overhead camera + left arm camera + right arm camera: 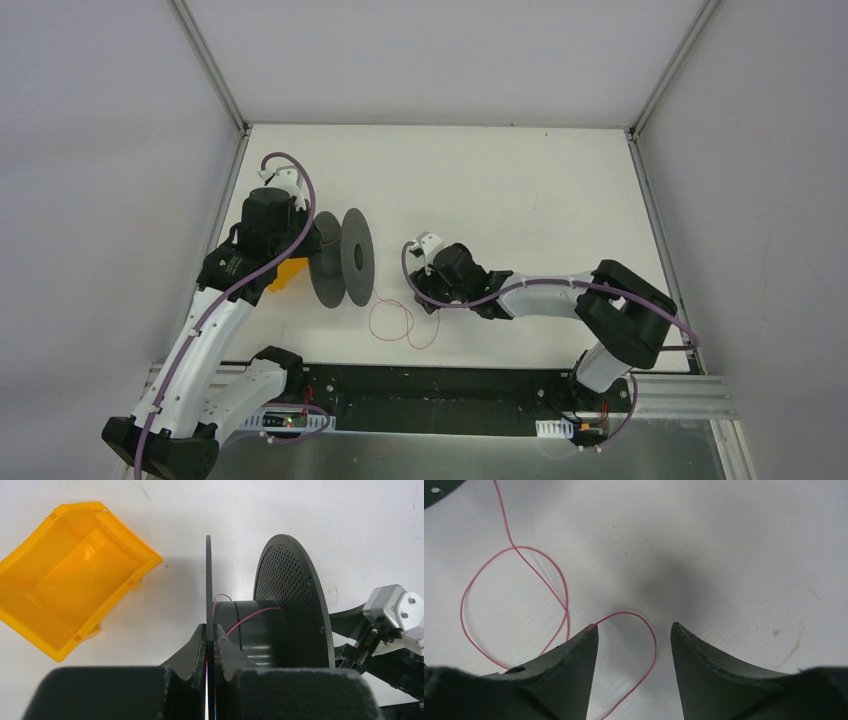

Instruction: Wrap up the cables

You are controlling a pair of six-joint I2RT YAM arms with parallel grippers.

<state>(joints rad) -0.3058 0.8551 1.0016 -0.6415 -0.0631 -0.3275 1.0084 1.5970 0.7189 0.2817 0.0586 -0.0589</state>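
The dark grey two-flanged spool (342, 258) stands on its edge at the left of the table. My left gripper (313, 243) is shut on the rim of its left flange (209, 580); in the left wrist view both fingertips (200, 640) pinch the thin disc. The thin reddish wire (250, 617) crosses the spool core (257, 630). From there it runs off to loose loops (392, 322) lying on the table right of the spool. My right gripper (634, 630) is open low over the table, and one bend of wire (653, 647) lies between its fingers, untouched on the right.
A yellow open bin (75, 580) sits just left of the spool, also seen in the top view (287, 272). The right arm's wrist (395, 607) is close to the spool's perforated right flange (290, 595). White walls enclose the table on three sides.
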